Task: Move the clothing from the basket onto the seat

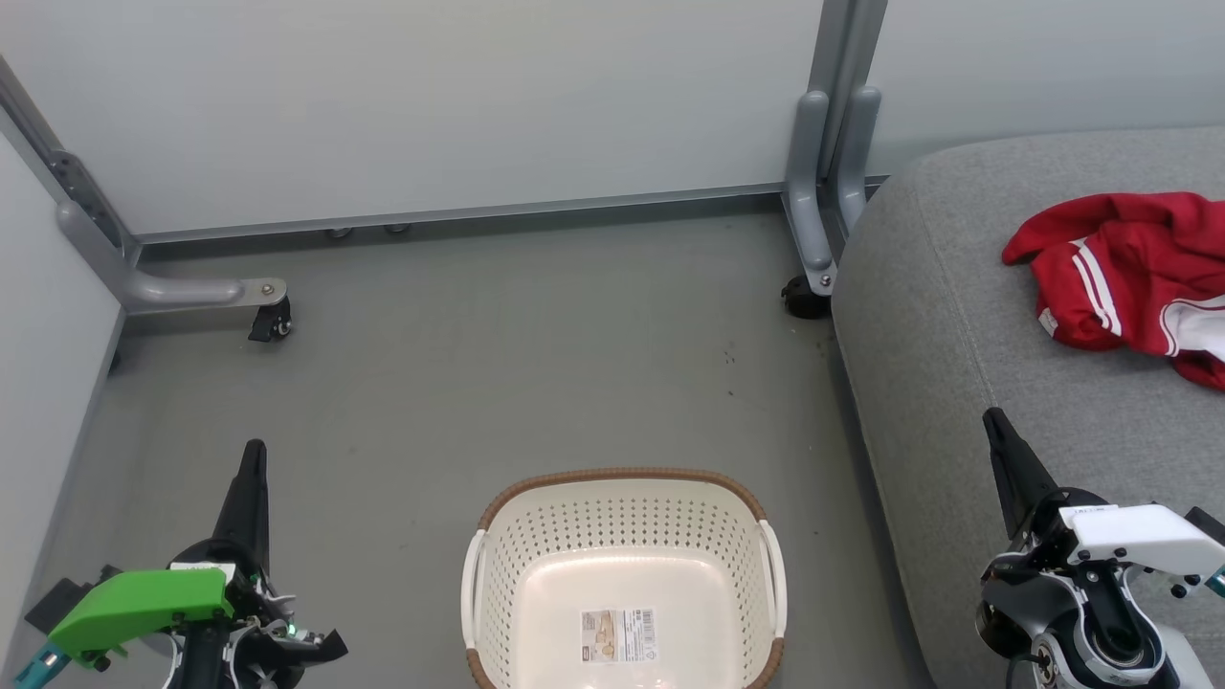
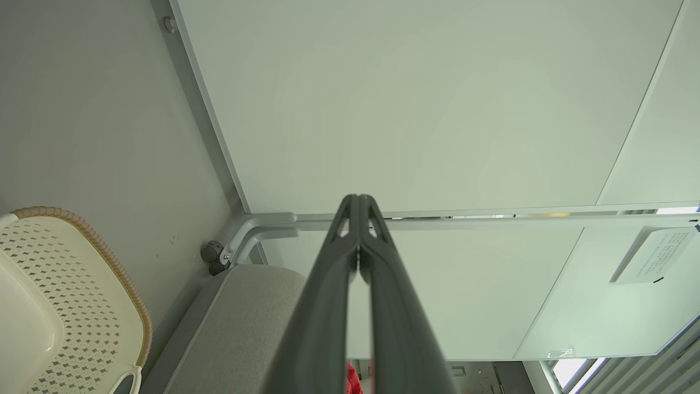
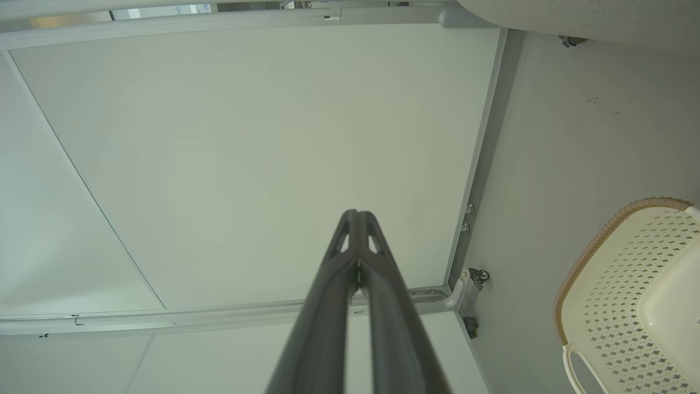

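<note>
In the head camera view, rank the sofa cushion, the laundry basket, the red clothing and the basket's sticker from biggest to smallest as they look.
1. sofa cushion: largest, though cropped.
2 and 3. basket, then red clothing; unsure, since both are cropped and the basket is nearer the camera.
4. sticker: clearly smallest.

Red clothing (image 1: 1129, 273) – white stripes; cream basket (image 1: 622, 536).

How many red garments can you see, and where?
1 red clothing heap, on the grey seat at the head view's right edge, partly cut off; a second garment may be bundled in it. The basket holds none.
</note>
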### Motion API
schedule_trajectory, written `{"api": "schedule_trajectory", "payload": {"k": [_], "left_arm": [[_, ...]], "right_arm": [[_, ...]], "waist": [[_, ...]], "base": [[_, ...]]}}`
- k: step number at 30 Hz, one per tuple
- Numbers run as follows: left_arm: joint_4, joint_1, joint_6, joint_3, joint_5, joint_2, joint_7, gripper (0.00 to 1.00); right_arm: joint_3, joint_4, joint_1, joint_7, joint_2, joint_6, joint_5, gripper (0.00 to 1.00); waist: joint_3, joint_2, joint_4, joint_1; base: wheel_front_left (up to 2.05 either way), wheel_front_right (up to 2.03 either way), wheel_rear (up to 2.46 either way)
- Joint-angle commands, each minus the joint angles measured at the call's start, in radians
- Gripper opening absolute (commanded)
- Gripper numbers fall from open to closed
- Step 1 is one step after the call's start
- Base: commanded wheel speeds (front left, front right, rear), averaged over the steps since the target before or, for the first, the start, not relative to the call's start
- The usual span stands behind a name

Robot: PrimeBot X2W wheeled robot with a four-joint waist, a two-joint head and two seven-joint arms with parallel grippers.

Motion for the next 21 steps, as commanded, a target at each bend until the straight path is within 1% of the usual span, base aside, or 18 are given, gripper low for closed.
{"api": "schedule_trajectory", "payload": {"k": [1, 21], "left_arm": [[0.001, -0.010, -0.005, 0.005, -0.001, 0.001, 0.003, 0.00], [0.002, -0.011, -0.005, 0.007, 0.002, 0.000, 0.005, 0.00]], "right_arm": [[-0.003, 0.002, -0.006, 0.003, 0.001, 0.000, -0.005, 0.00], [-0.010, 0.003, -0.007, 0.009, 0.007, 0.000, -0.010, 0.00]], "waist": [[0.000, -0.0001, 0.000, 0.0000], [0.000, -0.0001, 0.000, 0.0000]], "base": [[0.00, 0.00, 0.00], [0.00, 0.00, 0.00]]}}
